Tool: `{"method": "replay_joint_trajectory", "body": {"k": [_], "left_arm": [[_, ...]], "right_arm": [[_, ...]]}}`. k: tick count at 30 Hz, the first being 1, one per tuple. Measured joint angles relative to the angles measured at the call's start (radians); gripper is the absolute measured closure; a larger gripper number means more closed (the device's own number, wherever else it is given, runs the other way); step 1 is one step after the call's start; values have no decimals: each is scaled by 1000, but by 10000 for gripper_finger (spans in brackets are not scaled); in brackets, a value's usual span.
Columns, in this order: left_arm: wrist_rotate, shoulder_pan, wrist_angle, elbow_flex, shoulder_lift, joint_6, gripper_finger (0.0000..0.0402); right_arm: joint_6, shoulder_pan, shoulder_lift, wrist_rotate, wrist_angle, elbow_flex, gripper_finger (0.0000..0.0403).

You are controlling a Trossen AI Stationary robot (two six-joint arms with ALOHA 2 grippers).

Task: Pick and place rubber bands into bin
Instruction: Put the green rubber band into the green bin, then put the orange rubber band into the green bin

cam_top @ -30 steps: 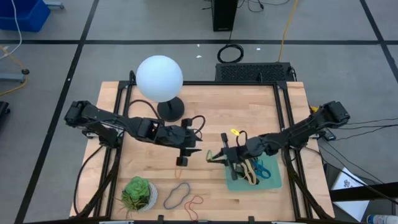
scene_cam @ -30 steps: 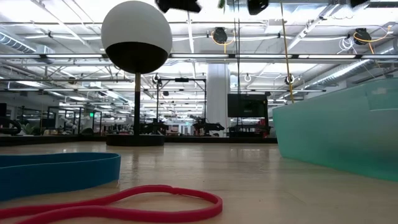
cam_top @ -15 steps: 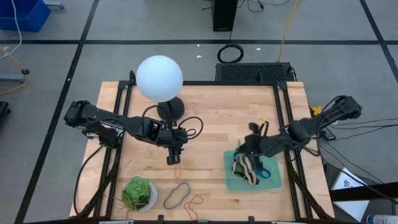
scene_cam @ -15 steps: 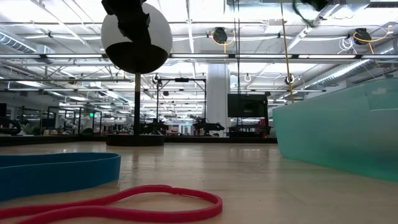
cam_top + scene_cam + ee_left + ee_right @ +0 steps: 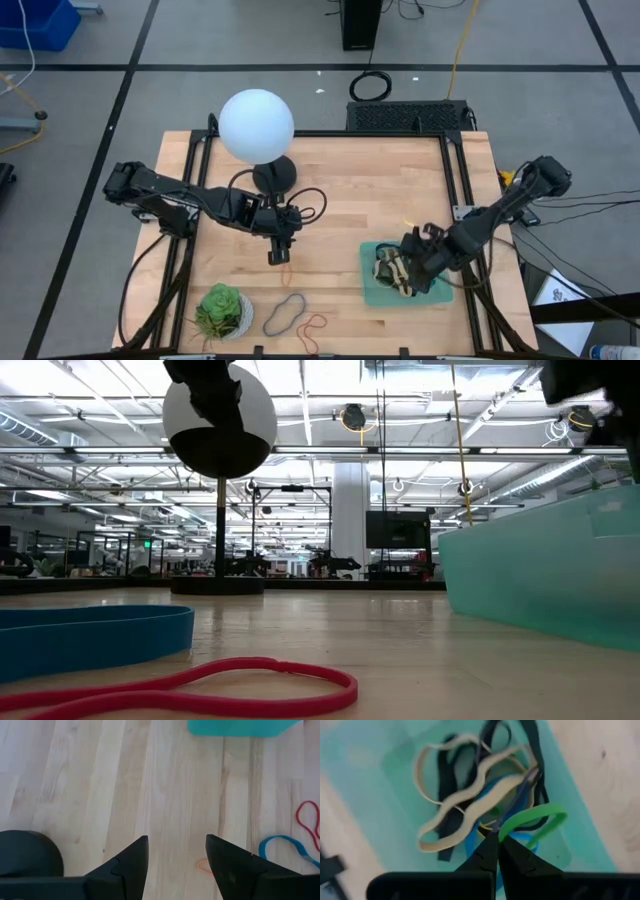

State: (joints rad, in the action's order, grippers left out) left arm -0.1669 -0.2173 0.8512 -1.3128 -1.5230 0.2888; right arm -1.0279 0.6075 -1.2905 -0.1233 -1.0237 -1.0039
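Right gripper (image 5: 496, 836) over bin (image 5: 360, 785), fingers pinched on green band (image 5: 532, 820). Left gripper (image 5: 176, 851) spread (orange band (image 5: 203, 865) just ahead, 12 o'clock).

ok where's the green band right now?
The green rubber band is pinched in the right gripper, directly over the bin at the table's right-front in the high view, above the tan band and other bands already inside.

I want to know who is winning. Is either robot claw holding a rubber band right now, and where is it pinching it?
The right gripper pinches a green rubber band at one end of its loop, over the bin. The left gripper is open and holds nothing.
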Motion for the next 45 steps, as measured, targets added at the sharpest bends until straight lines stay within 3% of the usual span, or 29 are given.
{"method": "replay_joint_trajectory", "body": {"k": [16, 24, 28, 38, 45], "left_arm": [[-1, 0, -45, 0, 0, -5, 199], [-1, 0, -48, 0, 0, -5, 199], [-1, 0, -48, 0, 0, -5, 199], [8, 0, -49, 0, 0, -5, 199], [51, -2, -97, 0, -14, -66, 199]], "right_arm": [[-35, 23, -35, -2, 251, 205, 402], [-24, 23, -28, 49, 298, 218, 393], [-4, 23, -24, 45, 303, 218, 368], [45, 23, 9, 43, 238, 204, 264], [76, 23, 98, -100, 161, 159, 243]]}}
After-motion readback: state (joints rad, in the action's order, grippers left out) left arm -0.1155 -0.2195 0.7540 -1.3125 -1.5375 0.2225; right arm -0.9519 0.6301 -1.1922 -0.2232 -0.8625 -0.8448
